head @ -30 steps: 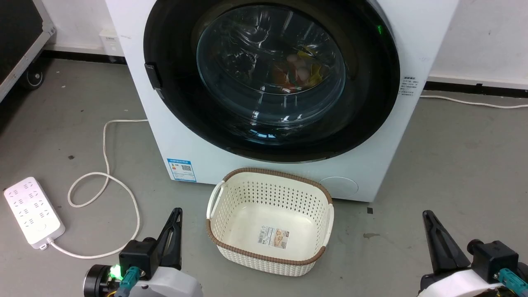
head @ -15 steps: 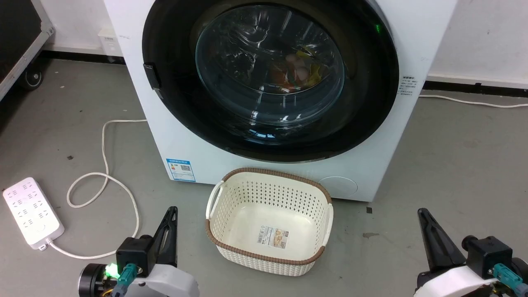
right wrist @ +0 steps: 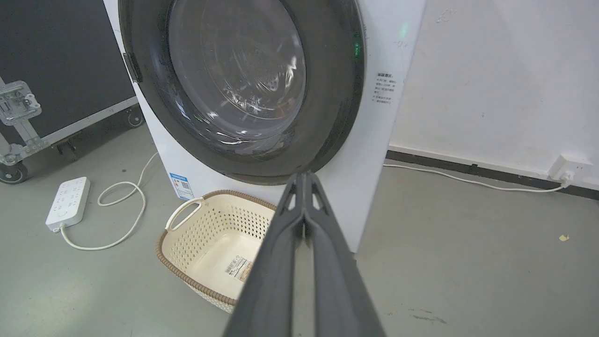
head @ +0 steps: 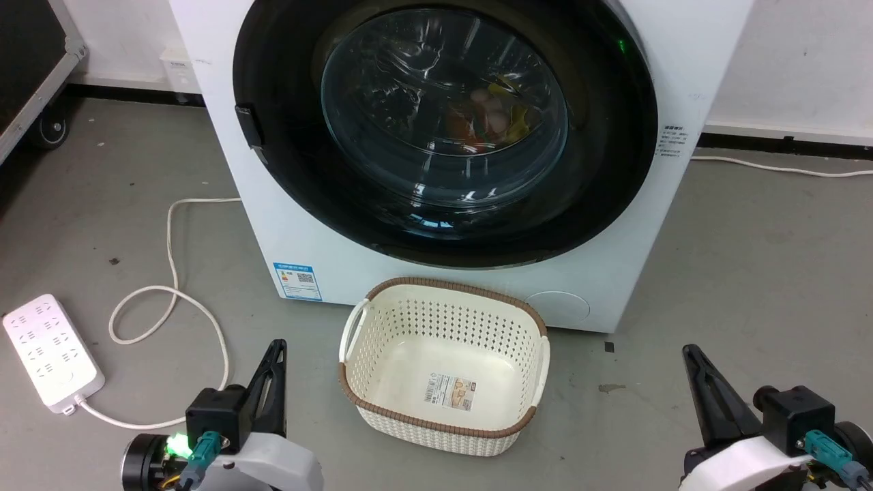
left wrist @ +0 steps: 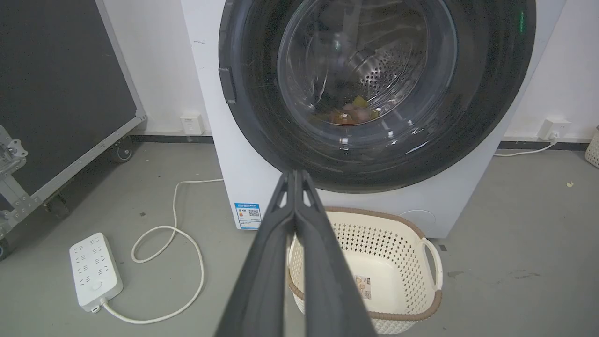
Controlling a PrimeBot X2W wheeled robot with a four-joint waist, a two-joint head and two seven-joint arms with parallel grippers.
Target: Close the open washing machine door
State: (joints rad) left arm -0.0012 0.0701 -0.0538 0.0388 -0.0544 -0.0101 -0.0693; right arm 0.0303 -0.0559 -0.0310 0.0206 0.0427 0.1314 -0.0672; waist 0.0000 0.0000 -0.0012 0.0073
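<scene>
The washing machine door (head: 443, 123) looks flush, so I park left gripper (head: 274, 358) and right gripper (head: 694, 365), closed and empty, beside the basket (head: 443, 283).

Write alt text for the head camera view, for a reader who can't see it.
A white washing machine with its round black-framed door flush against the front, coloured items behind the glass. A cream basket sits on the floor before it, between the shut left gripper and right gripper; a power strip lies left.

Top of washing machine door (head: 443, 129) cropped, blue label (head: 297, 279) print unreadable
</scene>
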